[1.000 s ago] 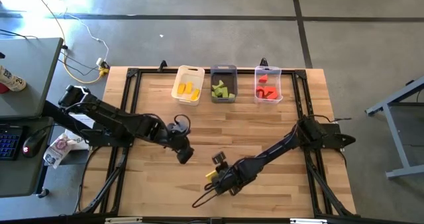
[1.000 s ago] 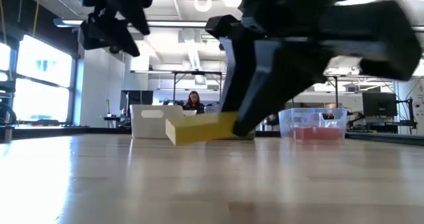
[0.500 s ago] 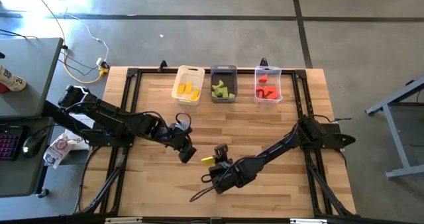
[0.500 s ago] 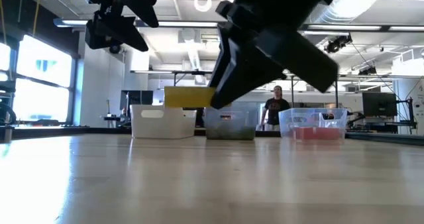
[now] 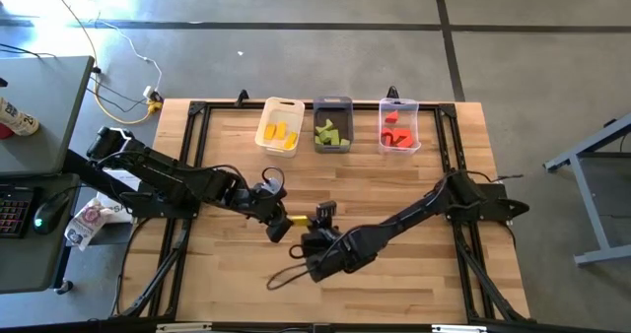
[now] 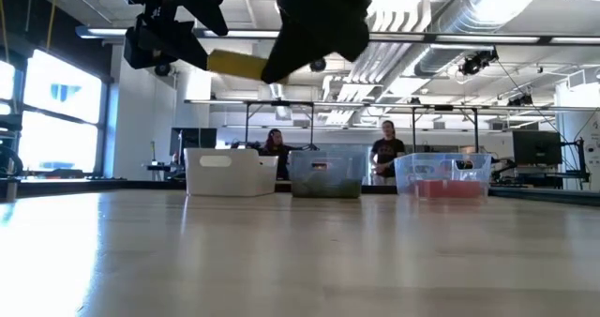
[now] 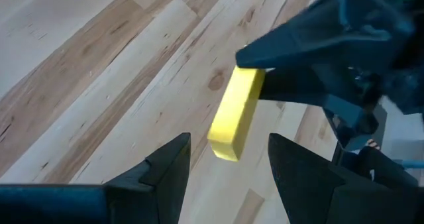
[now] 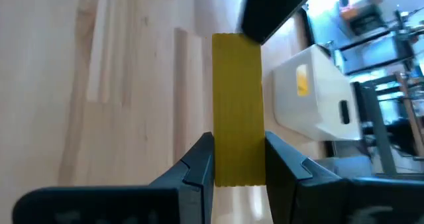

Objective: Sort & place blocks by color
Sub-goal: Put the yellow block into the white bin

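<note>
My right gripper (image 5: 308,231) is shut on a long yellow block (image 5: 295,218), which hangs in the air over the table's middle and shows in the low view as the yellow block (image 6: 236,64). My left gripper (image 7: 228,174) is open. Its fingers stand on either side of the yellow block's free end (image 7: 224,144) without touching it. The other blocks lie sorted in three bins at the far edge: yellow ones in the white bin (image 5: 279,126), green ones in the grey bin (image 5: 332,126), red ones in the clear bin (image 5: 398,126). My right gripper pinches the yellow block's one end (image 8: 237,164) between its two fingers (image 8: 199,161). It comes roughly level from the table's right. The rest of the block sticks out past the fingertips, in line with them. The block is lifted clear of the table and lies about level.
The three bins stand in a row at the table's far edge (image 6: 323,174). A black frame (image 5: 197,111) runs round the wooden top. Bare wood lies between the grippers and the bins. People stand in the room beyond the table (image 6: 386,158).
My right gripper has risen from the table and moved toward the far-left, toward my left gripper, carrying the yellow block. The block, earlier tilted low at the table, is now lifted clear and about level, with its free end between my left gripper's fingers.
</note>
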### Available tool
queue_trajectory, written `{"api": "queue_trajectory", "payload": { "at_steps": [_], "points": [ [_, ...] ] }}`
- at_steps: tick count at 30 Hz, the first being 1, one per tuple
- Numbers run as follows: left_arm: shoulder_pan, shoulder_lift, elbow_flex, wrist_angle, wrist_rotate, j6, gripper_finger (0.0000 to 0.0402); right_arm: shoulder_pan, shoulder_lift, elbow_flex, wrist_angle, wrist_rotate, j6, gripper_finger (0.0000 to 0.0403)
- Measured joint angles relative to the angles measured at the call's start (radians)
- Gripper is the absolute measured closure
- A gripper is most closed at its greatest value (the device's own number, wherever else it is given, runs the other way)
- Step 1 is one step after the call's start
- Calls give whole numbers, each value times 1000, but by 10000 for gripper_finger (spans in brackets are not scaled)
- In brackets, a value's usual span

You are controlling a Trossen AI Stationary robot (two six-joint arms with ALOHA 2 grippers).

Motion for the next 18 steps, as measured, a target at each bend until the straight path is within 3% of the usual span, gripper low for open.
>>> {"api": "queue_trajectory", "payload": {
  "at_steps": [12,18],
  "points": [
    [0,0,0,2,-2,11,214,-18,0,67,-5,40,-17,331],
    [0,0,0,2,-2,30,242,-25,0,70,5,57,-29,331]
  ]
}}
